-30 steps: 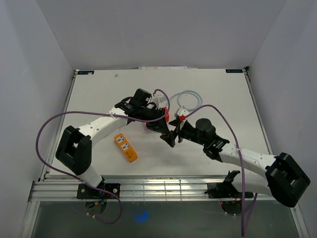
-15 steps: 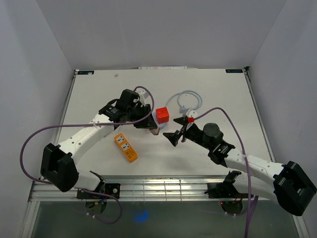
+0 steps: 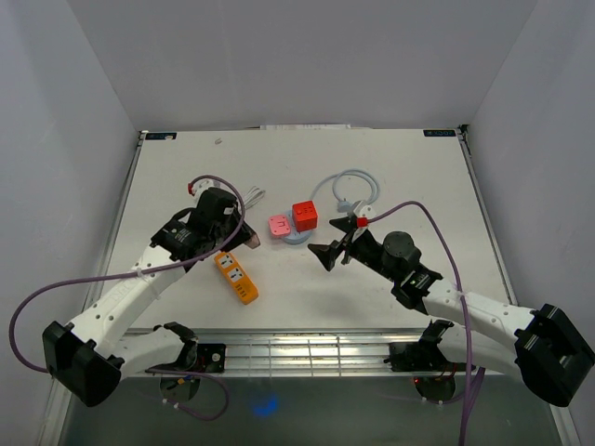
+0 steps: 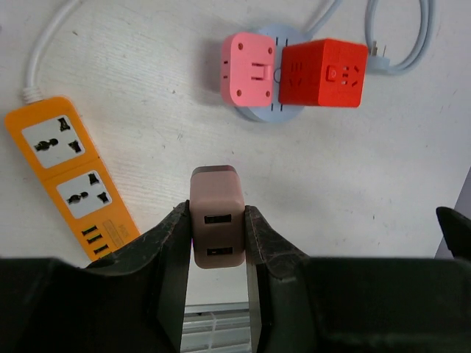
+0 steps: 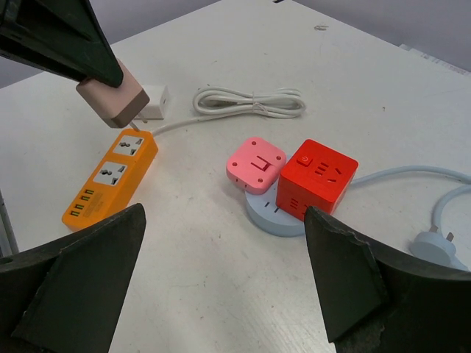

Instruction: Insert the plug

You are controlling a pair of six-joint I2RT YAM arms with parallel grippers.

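2 arms over the white table [image 3: 418, 186]; all places below are given from the orange power strip [image 3: 236, 276], which lies flat in front of the left arm. Left gripper [image 4: 217, 220] is closed narrowly on a dusty-pink USB charger [image 5: 114, 101], 1 finger pad on each side face. The charger's 2 USB ports face the wrist camera and its prongs are hidden. In the right wrist view the charger hangs tilted just above the strip's far end, clear of it and not plugged in. Both of the strip's 2 sockets are unoccupied, with small ports at its near end. A small white plug body [image 5: 156, 101] sits just beyond the strip's far end, and a coiled white cord [image 5: 250, 101] lies farther back on the right. To the right of the strip's far end, near but apart from it, a pale blue round base [image 4: 261, 116] carries a pink cube adapter [image 4: 249, 70] and a red cube socket [image 4: 324, 72], side by side with a narrow gap between them. A pale blue cable [image 3: 358, 181] loops away beyond the red cube. Right gripper [image 3: 335, 240] is farther right of the strip than the cubes, fingers spread wide with nothing between them, facing back toward the cubes and the strip.
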